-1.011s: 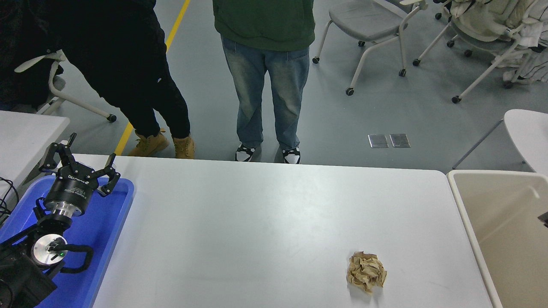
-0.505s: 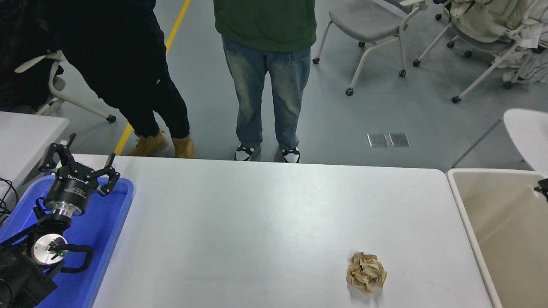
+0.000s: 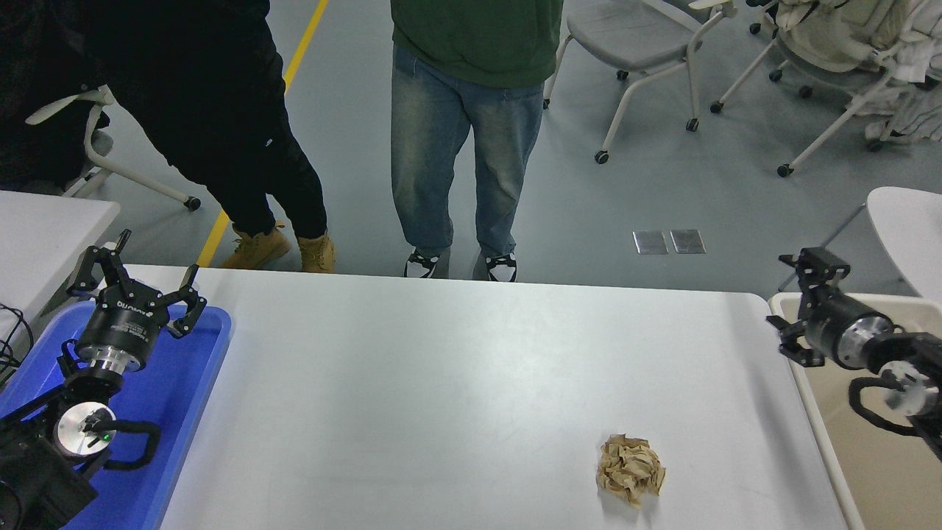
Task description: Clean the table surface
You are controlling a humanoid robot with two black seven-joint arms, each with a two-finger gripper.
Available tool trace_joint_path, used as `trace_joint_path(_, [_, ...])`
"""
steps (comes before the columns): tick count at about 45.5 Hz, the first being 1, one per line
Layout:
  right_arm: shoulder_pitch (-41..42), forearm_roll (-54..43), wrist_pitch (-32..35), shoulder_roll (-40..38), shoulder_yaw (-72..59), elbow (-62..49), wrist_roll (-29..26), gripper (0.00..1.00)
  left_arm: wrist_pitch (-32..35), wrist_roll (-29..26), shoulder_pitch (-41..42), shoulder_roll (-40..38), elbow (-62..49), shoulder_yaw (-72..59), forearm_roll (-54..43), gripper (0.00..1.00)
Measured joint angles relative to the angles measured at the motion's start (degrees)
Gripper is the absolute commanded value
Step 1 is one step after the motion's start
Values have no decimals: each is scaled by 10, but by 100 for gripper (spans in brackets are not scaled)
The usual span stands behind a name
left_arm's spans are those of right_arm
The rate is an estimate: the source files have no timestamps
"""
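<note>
The table surface [image 3: 441, 383] is a wide white tabletop. A crumpled brown paper ball [image 3: 630, 470] lies on it near the front right. My right gripper [image 3: 784, 303] reaches in from the right edge, open and holding nothing, above the table's far right corner and well behind the paper ball. My left gripper [image 3: 144, 266] is parked at the lower left over a blue tray [image 3: 184, 419], open and holding nothing.
A beige bin [image 3: 876, 471] stands against the table's right side, under my right arm. Two people stand at the far edge, one in jeans [image 3: 456, 169] and one in black [image 3: 221, 132]. Wheeled chairs [image 3: 640, 44] are behind, and a smaller white table [image 3: 44, 228] at left.
My right arm has swung in from the right edge, over the bin toward the table's far right corner. The person in jeans has shifted slightly right. The left arm and paper ball stayed put.
</note>
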Motion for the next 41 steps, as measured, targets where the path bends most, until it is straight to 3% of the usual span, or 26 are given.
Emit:
trace_joint_path(21, [-48,0,0,164,89,4,60,100,0,0,0,0,0,0,0,100])
trace_joint_path(41, [-61,1,6,197,97,5,73,100,0,0,0,0,0,0,0,100])
